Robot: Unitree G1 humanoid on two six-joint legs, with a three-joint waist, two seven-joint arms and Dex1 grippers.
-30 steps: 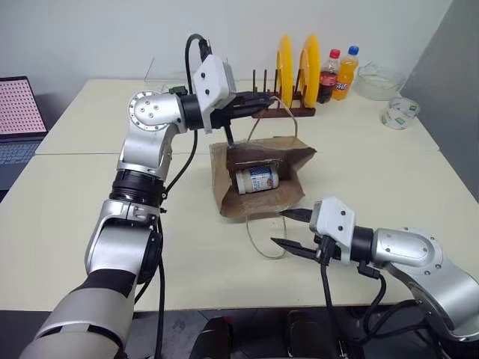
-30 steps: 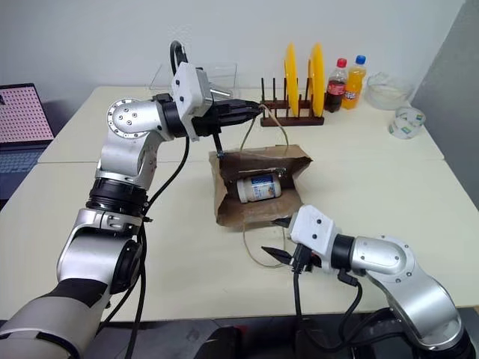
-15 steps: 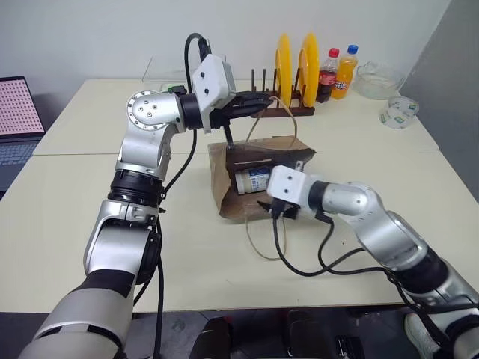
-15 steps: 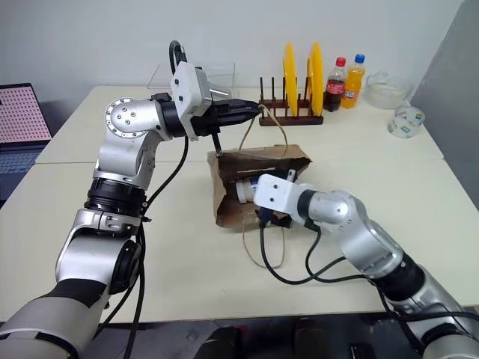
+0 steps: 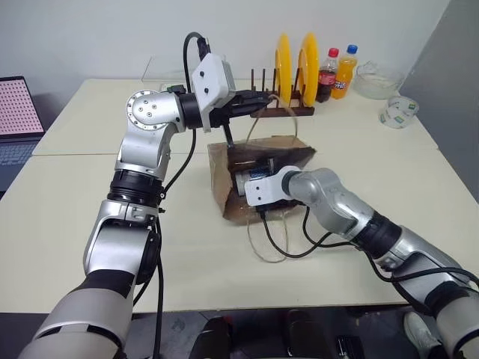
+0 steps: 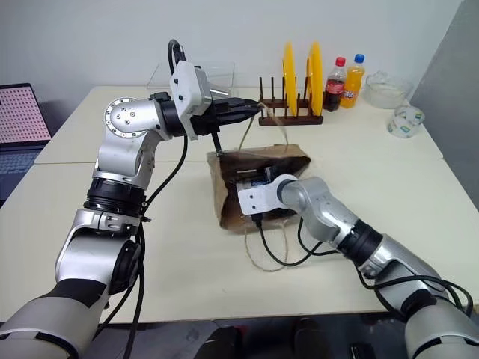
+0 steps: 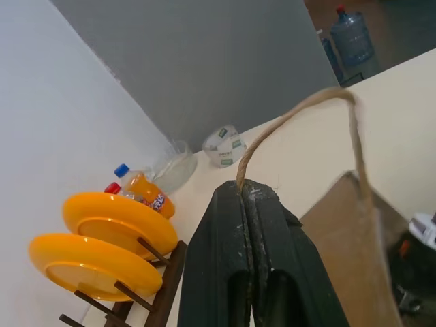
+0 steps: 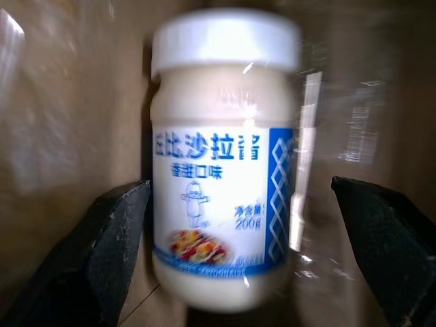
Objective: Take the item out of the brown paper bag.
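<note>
The brown paper bag (image 5: 221,183) lies on its side at the middle of the table, with its mouth toward me. My left gripper (image 5: 262,101) is shut on the bag's upper loop handle (image 7: 300,112) and holds it up above the bag. My right gripper (image 8: 248,235) reaches into the bag's mouth, and its white wrist block (image 5: 258,191) sits at the opening. Inside lies the item (image 8: 221,163), a white jar with a white lid and a blue-printed label. The right fingers (image 8: 102,252) stand open on either side of the jar and do not touch it.
The bag's second handle (image 5: 269,239) lies loose on the table in front of it. A wooden rack with two yellow plates (image 5: 296,60) stands behind the bag, beside cola (image 5: 329,75) and orange soda (image 5: 346,71) bottles, a clear bowl (image 5: 378,78) and a tape roll (image 5: 399,112). A laptop (image 5: 15,120) sits far left.
My right gripper has swung from the table's front edge forward into the bag's mouth, rolling over and opening wide. The left gripper and the held handle have stayed put.
</note>
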